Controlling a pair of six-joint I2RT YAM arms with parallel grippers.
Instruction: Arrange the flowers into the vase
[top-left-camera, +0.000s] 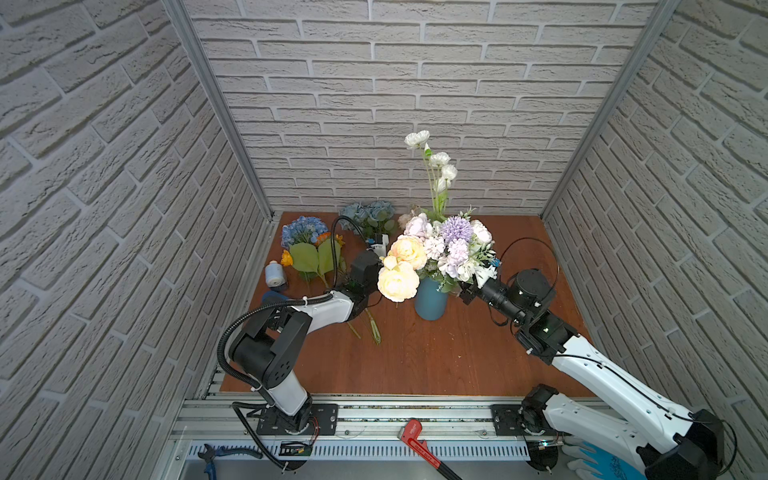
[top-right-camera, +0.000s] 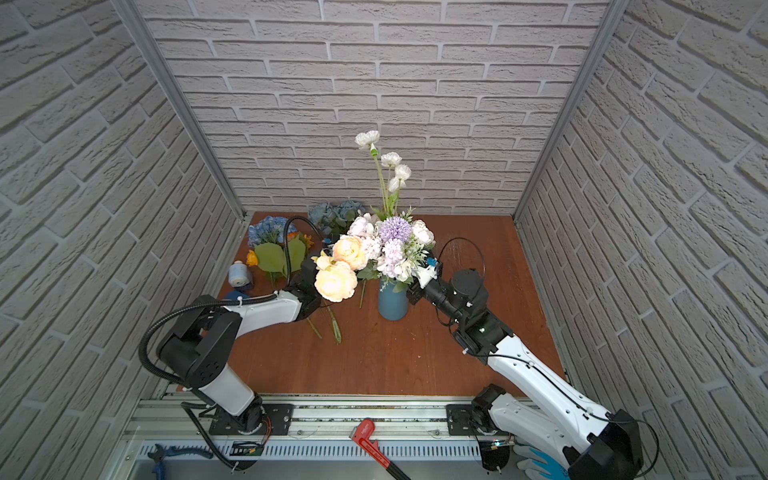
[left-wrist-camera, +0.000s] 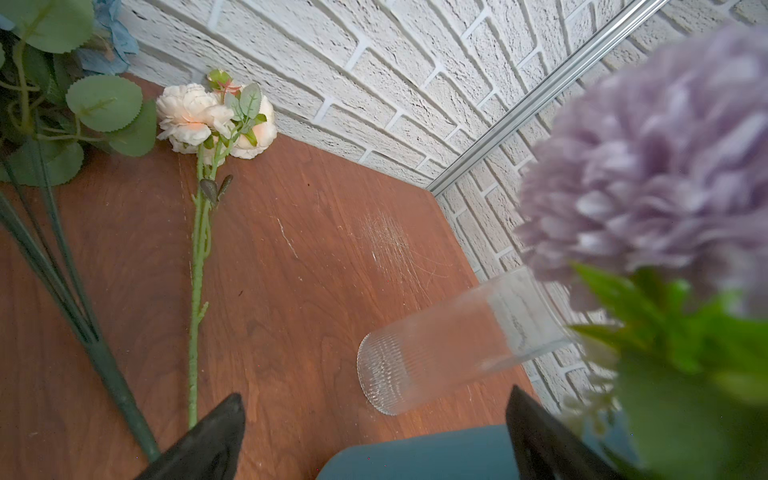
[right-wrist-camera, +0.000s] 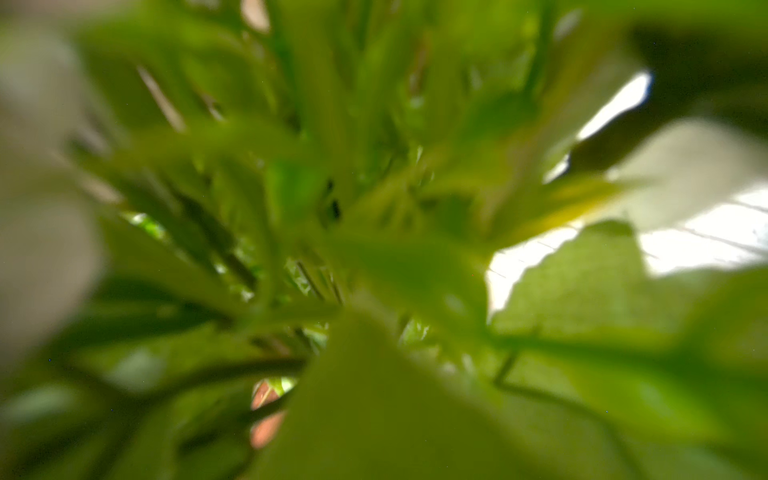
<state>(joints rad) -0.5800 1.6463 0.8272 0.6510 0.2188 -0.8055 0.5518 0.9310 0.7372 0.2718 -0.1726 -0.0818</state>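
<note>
Red wrench on alu rail, wood tabletop, brick walls, L gripper wide, R gripper closed

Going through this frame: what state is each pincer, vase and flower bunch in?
Blue vase: upright, holding flowers.
Bouquet: standing in the blue vase.
Glass: empty.
Cream rose stem: lying on the table.
Hydrangea: lying on the table.
Left pincer: open, empty.
Right pincer: shut, tips hidden among the bouquet's leaves.
</note>
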